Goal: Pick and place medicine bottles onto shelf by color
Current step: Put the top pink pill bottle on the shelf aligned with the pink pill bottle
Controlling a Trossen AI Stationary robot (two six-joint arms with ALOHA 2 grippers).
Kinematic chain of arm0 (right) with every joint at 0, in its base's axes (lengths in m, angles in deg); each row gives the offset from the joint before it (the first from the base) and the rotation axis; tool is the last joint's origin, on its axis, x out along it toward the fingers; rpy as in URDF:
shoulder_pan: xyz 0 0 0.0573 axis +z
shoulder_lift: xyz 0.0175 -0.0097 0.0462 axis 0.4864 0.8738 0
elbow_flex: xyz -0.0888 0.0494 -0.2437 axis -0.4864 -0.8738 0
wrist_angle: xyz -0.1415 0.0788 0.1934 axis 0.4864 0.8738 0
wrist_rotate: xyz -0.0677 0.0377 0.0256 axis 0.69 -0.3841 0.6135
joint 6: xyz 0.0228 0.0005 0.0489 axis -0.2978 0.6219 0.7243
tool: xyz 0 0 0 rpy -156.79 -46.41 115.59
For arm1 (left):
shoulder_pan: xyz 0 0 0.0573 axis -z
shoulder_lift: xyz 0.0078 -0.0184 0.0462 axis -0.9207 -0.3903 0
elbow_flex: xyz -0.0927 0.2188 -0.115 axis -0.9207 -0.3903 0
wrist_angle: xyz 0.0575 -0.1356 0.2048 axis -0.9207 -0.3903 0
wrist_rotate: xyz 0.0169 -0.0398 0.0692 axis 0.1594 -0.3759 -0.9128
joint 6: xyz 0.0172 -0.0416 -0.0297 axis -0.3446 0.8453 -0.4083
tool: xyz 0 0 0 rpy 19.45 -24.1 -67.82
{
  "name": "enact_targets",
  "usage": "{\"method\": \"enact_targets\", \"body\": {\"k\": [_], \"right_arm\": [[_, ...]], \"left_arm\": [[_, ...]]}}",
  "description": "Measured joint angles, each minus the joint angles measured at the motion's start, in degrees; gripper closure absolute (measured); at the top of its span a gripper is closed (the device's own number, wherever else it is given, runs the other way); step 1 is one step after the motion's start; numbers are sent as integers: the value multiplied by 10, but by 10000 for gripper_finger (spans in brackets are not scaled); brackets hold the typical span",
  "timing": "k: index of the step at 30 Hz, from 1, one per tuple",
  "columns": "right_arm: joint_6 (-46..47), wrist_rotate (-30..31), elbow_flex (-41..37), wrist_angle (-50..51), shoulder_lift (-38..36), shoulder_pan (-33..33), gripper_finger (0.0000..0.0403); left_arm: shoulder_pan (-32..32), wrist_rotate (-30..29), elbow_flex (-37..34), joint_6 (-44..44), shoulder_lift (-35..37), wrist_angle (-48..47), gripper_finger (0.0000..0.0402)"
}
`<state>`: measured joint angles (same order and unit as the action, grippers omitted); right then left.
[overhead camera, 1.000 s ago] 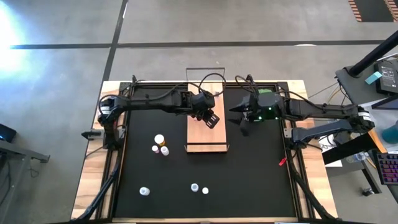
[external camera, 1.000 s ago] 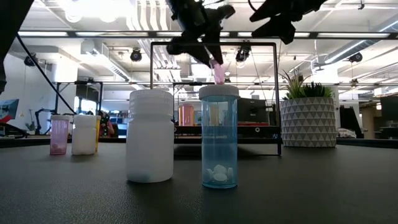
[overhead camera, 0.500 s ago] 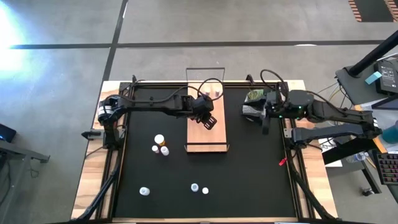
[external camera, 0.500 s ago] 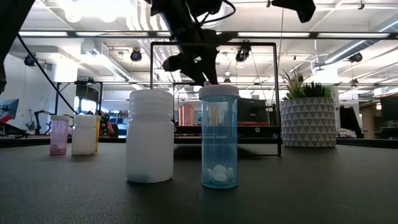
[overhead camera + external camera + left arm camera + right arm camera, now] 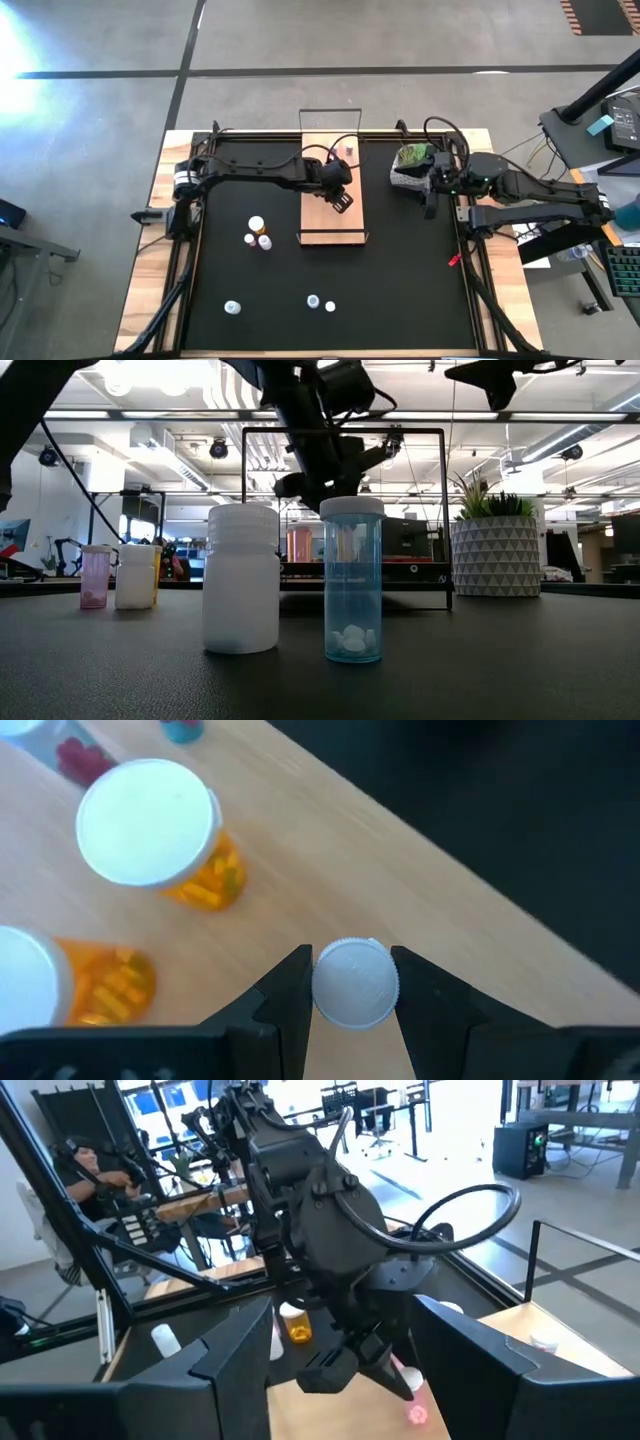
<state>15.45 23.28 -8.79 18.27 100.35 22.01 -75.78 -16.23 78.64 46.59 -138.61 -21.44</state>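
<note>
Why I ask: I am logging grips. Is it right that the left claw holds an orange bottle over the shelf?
Not quite. The left claw is over the shelf, but the left wrist view shows it shut on a pale-capped bottle, pink in the right wrist view; the orange bottles stand apart.

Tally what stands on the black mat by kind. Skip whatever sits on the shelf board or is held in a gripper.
Small round-capped medicine bottles: 6
Long light-wood shelf board with a thin wire frame: 1
Green plant in a white patterned pot: 1
Total: 8
</note>
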Motion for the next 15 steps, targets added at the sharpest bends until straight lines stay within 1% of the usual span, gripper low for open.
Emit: {"method": "enact_targets", "body": {"k": [5, 15], "right_arm": [[-8, 0, 0, 0, 0, 0, 177], [-9, 2, 0, 5, 10, 0, 177]], "left_arm": [[-10, -10, 1, -14, -4, -3, 292], [-19, -10, 3, -22, -4, -17, 292]]}}
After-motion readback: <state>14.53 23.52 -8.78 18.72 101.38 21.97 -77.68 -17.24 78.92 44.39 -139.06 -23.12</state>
